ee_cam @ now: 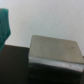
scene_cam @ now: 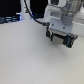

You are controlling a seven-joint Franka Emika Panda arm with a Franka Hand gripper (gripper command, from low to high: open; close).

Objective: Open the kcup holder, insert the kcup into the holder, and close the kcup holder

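Note:
In the wrist view a dark boxy unit, the kcup holder point(ee_cam: 54, 52), lies on the white table, with its grey top and a darker front face showing. No handles or slots can be made out through the blur. In the exterior view my gripper point(scene_cam: 60, 39) hangs low over the table at the exterior view's upper right. Its two black fingers point(scene_cam: 49, 35) stand apart, with something dark between or behind them. The holder is hard to separate from the gripper there. The kcup with the green top does not show in either view.
A teal object point(ee_cam: 4, 25) sits at the edge of the wrist view beside the holder. Dark equipment and a cable point(scene_cam: 11, 19) stand at the back on the exterior view's left. The white table point(scene_cam: 30, 60) fills the front.

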